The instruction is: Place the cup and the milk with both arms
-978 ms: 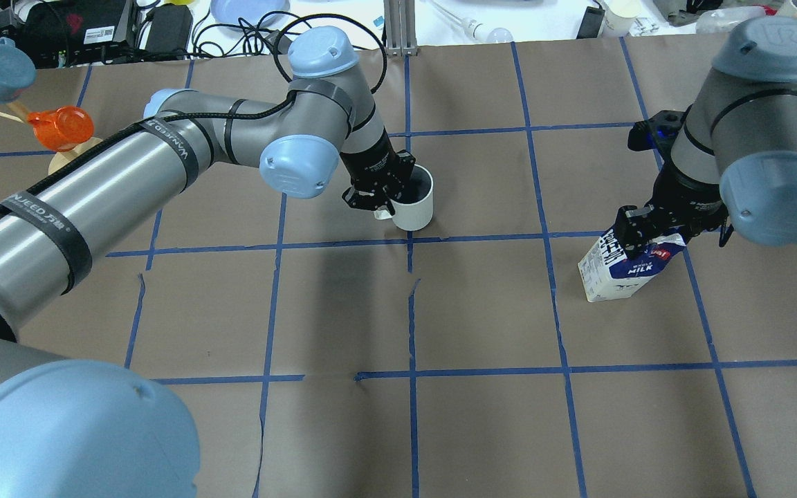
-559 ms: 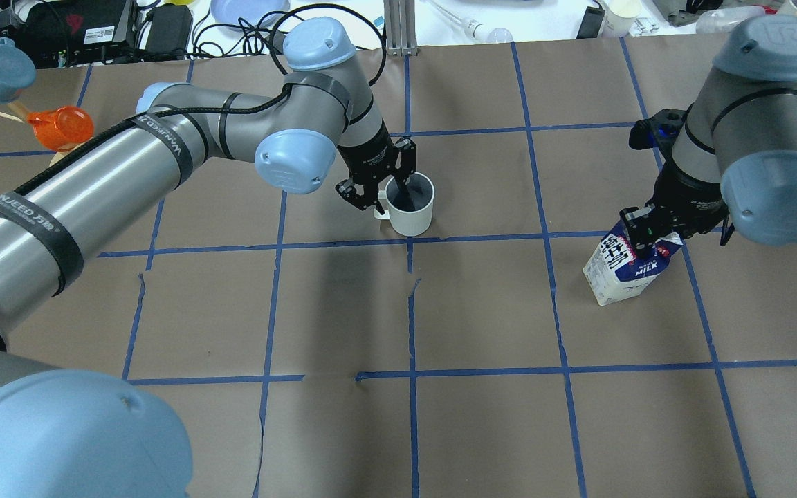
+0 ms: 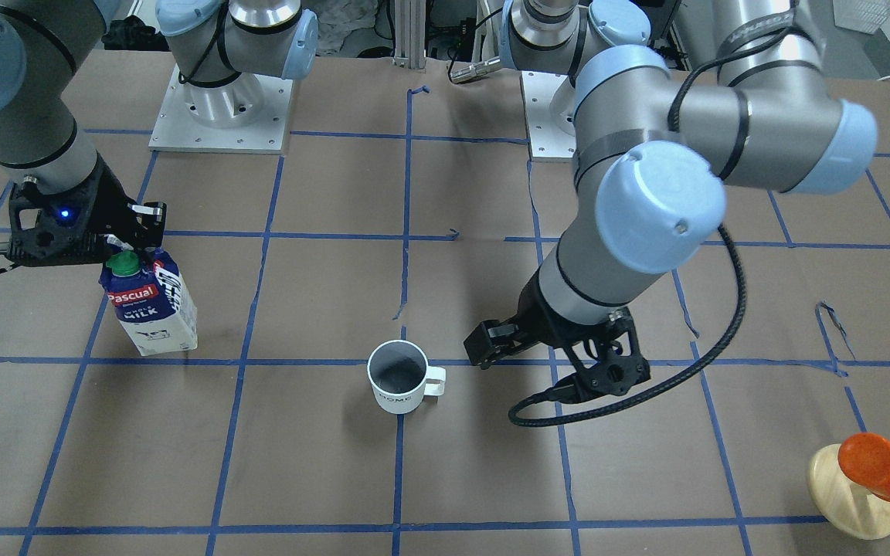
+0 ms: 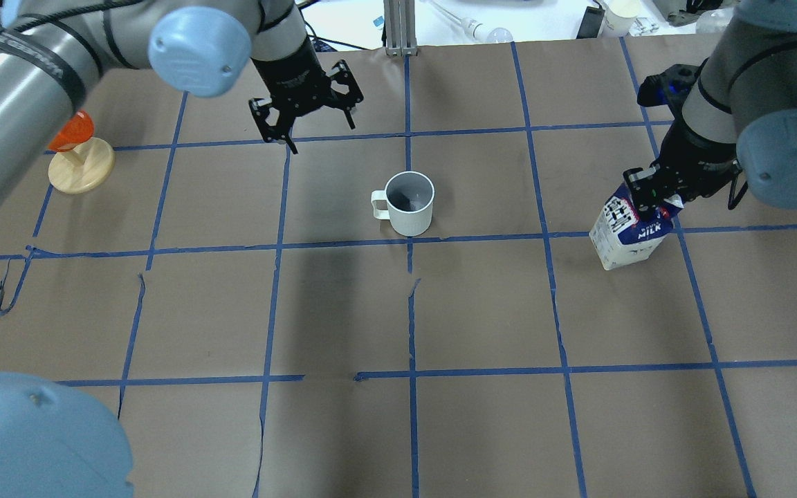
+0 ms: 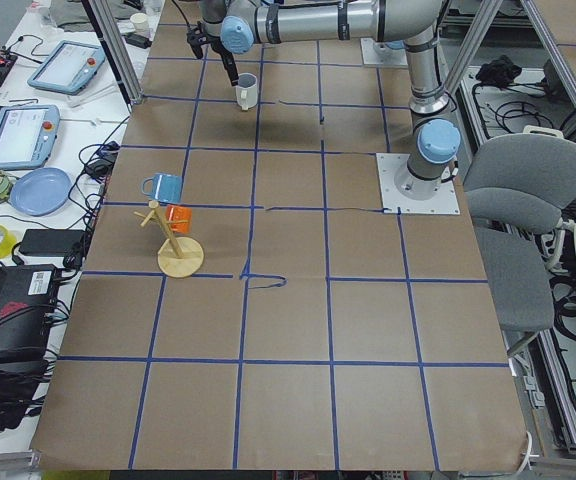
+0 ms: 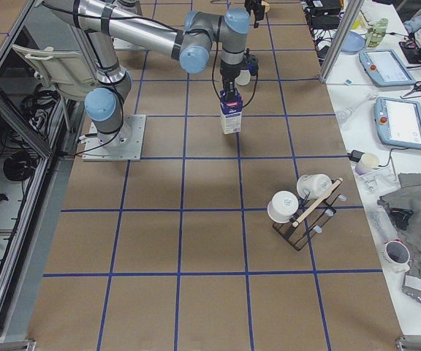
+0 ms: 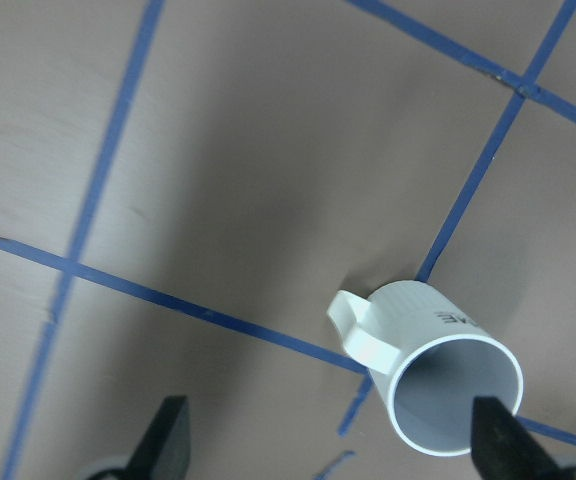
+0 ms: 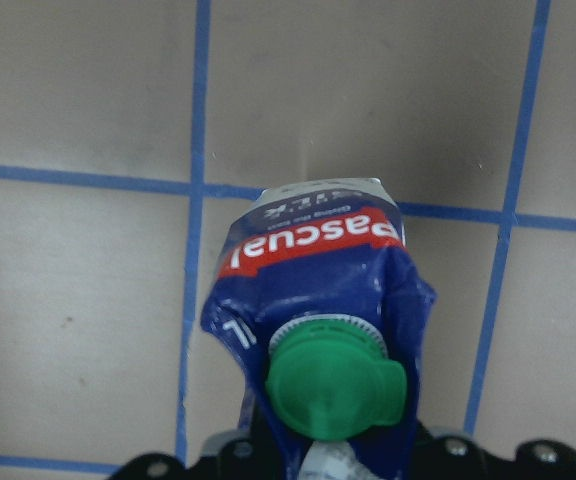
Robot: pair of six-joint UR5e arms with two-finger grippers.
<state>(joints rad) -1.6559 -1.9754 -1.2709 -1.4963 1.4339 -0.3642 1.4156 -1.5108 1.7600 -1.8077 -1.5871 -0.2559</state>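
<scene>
Cup (image 4: pixel 409 204): white mug, upright on the brown papered surface (image 4: pixel 481 311), near the middle. Its base sits just on the far side of a blue tape line (image 4: pixel 343 243), and the handle points to the robot's left. The grey inside looks empty. Nothing touches it.

Left claw (image 4: pixel 321 135): spread wide, holding nothing. It hangs above the surface, well apart from the cup, farther out and to the left of it. In the left wrist view both fingertips (image 7: pixel 163 445) are bare, with the mug low in frame close to one of them.

Milk (image 4: pixel 630 232): Pascual gable-top carton with a green cap (image 8: pixel 333 380), on the robot's right side, leaning slightly. I cannot tell whether its base lies flat on the surface.

Right claw (image 4: pixel 651 190): closed on the top ridge of the carton, gripping from above.

Orange cup (image 4: pixel 70 131): hangs on a wooden stand (image 4: pixel 80 166) at the far left, away from both arms.
</scene>
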